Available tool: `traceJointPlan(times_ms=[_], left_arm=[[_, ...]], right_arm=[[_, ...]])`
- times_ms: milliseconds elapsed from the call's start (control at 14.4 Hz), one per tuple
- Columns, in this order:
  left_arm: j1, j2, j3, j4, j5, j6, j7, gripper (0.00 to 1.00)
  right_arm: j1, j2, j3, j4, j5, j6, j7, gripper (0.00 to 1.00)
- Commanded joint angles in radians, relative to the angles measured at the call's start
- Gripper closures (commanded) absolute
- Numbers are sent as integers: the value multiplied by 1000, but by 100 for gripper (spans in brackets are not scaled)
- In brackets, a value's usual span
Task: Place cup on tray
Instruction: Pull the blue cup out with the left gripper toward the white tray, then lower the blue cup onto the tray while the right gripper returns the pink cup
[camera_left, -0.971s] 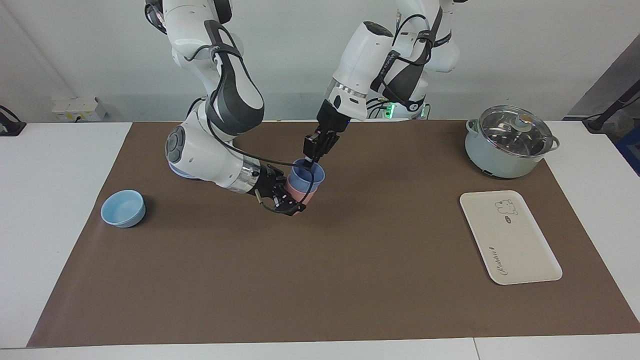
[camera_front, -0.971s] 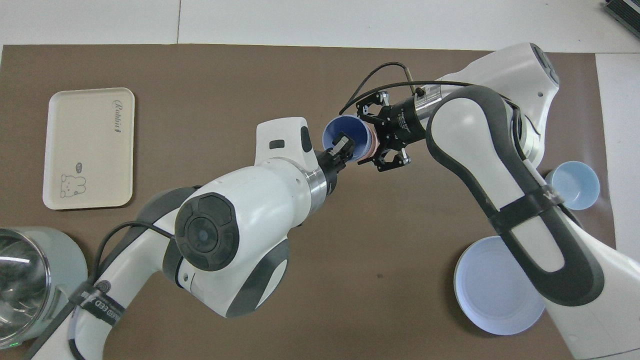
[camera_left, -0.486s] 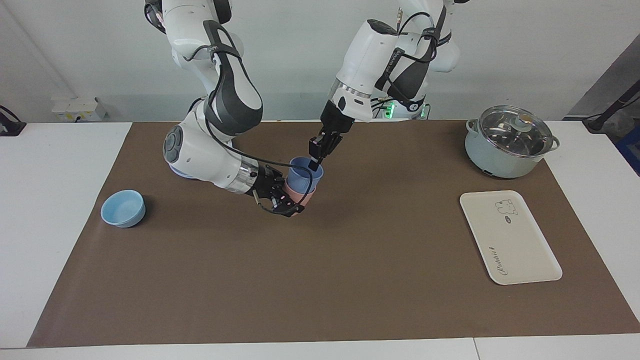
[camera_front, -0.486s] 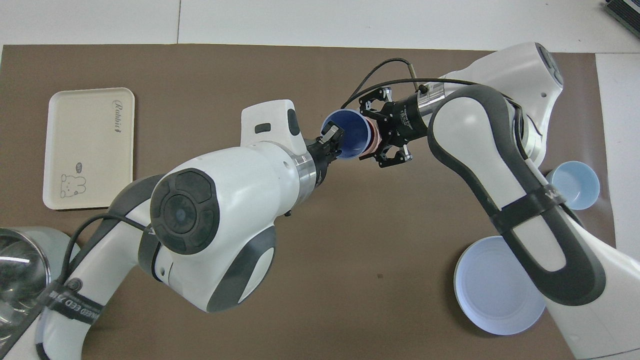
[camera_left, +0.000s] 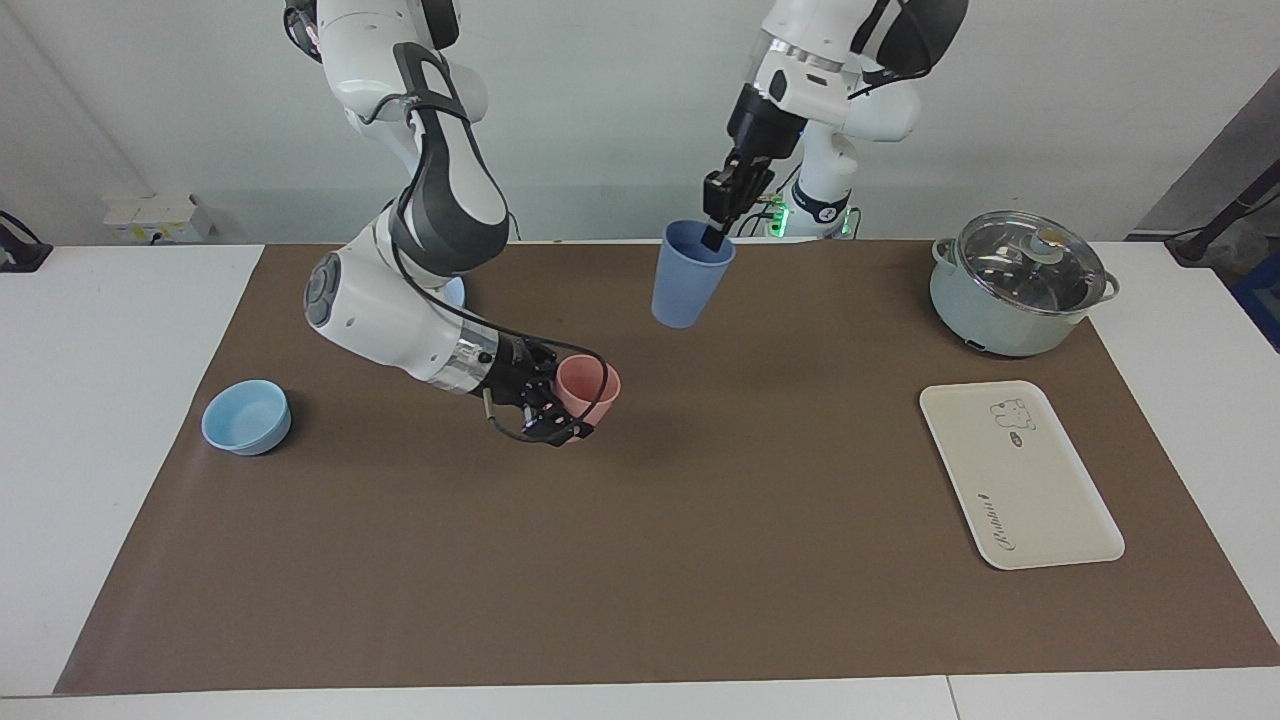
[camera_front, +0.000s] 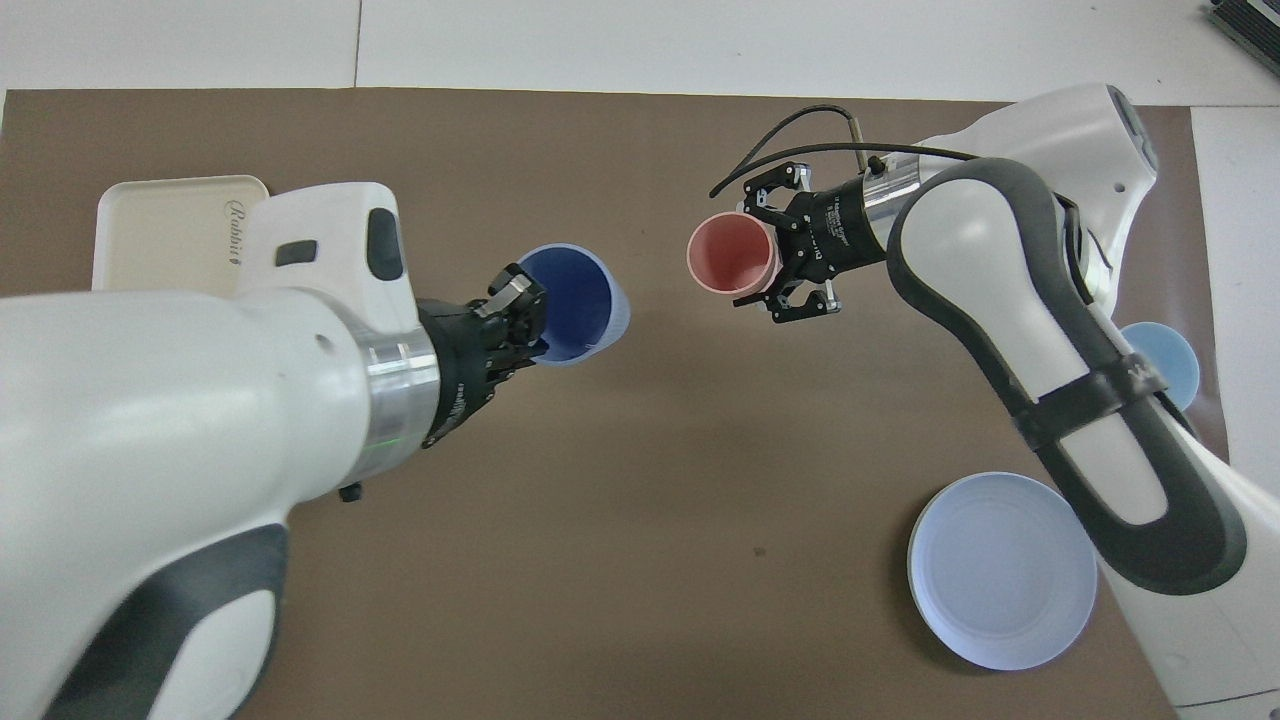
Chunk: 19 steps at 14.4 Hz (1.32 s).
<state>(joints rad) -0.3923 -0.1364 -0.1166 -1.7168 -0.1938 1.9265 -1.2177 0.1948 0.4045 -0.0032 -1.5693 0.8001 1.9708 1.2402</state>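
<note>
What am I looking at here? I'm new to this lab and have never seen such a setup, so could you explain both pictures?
These are two robot arms at a table covered by a brown mat, each ending in a two-finger gripper. One picture is taken from across the table, facing the robots. The other looks down from above their own end, so the sides appear swapped.

The left gripper is up in the air over the mat, pinching the rim of a periwinkle-blue cup. The right gripper is also well above the mat, closed around a pink cup.

On the mat lie a cream tray with a bear drawing and a lidded pot, both toward the left arm's end, and a light-blue bowl and a round blue plate toward the right arm's end.
</note>
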Motion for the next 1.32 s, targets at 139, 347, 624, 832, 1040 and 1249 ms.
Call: traceJointPlan(times_ms=[139,347,624,832,1040,1249], left_arm=[[330,-41,18,-65,-41,-146,643,100],[516,4,21,-147,-62,-42,901,100],[674,197,21,-136,-113,100,1091,100],[740,280,21,-141,-142,209,1223,100],[767,334,21,-152,-144,236,1273,100],[800,373,21,-161,-144,253,1328,100]], right_arm=[[-168,-47,8,-162,161,-12,-157,100],[-259,-24,8,-190,168,-46,-290,100],[-363,43,8,-212,172,-81,-470,100],[-396,82,8,-213,211,-73,-501,100],[-416,103,8,-213,248,-69,-535,100],[-416,105,6,-233,258,-4,-532,100]])
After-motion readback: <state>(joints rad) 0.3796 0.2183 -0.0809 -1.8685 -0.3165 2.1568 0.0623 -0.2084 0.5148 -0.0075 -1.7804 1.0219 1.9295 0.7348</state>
